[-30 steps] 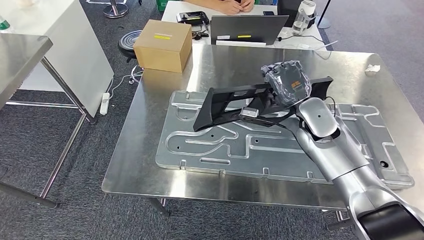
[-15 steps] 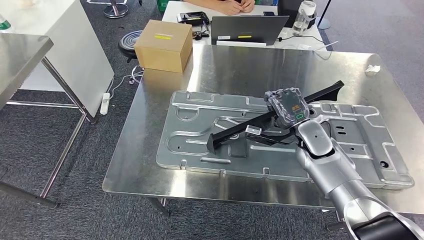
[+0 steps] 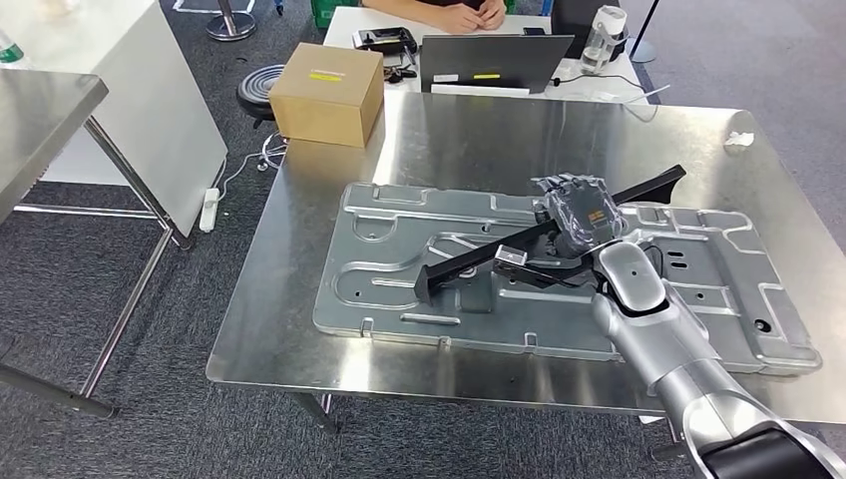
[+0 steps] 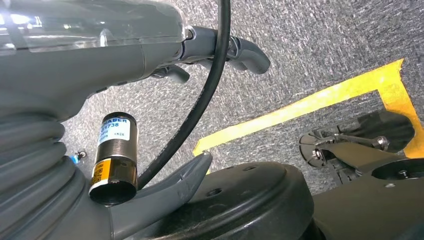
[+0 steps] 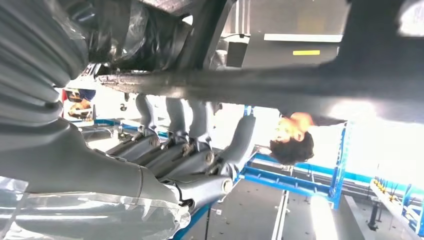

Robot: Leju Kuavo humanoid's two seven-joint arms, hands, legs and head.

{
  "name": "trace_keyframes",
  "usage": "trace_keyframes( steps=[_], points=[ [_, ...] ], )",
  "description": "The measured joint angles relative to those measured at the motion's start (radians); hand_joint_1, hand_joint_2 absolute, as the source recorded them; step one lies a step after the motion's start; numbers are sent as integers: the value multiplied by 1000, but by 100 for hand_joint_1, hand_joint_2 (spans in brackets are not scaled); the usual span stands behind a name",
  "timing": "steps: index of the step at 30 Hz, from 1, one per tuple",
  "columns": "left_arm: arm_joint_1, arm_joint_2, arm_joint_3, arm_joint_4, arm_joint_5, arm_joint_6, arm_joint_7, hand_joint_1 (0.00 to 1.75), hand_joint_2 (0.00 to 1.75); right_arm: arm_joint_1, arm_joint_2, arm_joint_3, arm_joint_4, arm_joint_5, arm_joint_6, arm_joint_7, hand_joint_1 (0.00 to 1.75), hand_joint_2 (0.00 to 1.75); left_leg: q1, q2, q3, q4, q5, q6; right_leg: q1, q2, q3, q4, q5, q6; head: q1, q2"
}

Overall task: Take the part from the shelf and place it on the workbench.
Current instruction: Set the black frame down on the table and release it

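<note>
The long black part [image 3: 469,262] lies aslant on the embossed metal plate [image 3: 389,254], which rests on the steel workbench [image 3: 479,130]. One end of the part sits near the plate's front left, and the other points toward the back right. My right hand [image 3: 579,212] is opening to let go of the part near its middle. In the right wrist view its fingers [image 5: 190,130] reach up to the dark bar of the part [image 5: 250,82]. My left hand [image 4: 200,55] hangs over grey carpet, fingers apart, holding nothing.
A cardboard box [image 3: 327,92] stands on the workbench's back left corner. Behind the workbench are a laptop [image 3: 494,58], a bottle [image 3: 606,30] and a person's hands [image 3: 469,12]. A white scrap [image 3: 740,140] lies at the back right, and another steel table [image 3: 40,110] stands to the left.
A second ago my right hand held the part above the plate. It has since lowered and turned the part until it lies on the plate, and little has moved in the last half second.
</note>
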Motion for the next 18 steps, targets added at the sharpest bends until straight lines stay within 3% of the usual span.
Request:
trace_keyframes(
  steps=[15, 18],
  points=[
    [0, 0, 0, 0, 17, -1, 9, 0, 175, -6, 1, -23, 18, 0, 1, 0, 0, 0, 0, 1, 6, 0, 0, 0, 1, 1, 5, 0, 0, 0, 0, 0],
    [1, 0, 0, 0, 18, -1, 9, 0, 44, -5, 1, -26, 24, 0, 4, 1, 0, 0, 1, 1, 6, 0, -1, -1, 1, 1, 5, 0, 0, 0, 0, 0]
  ],
)
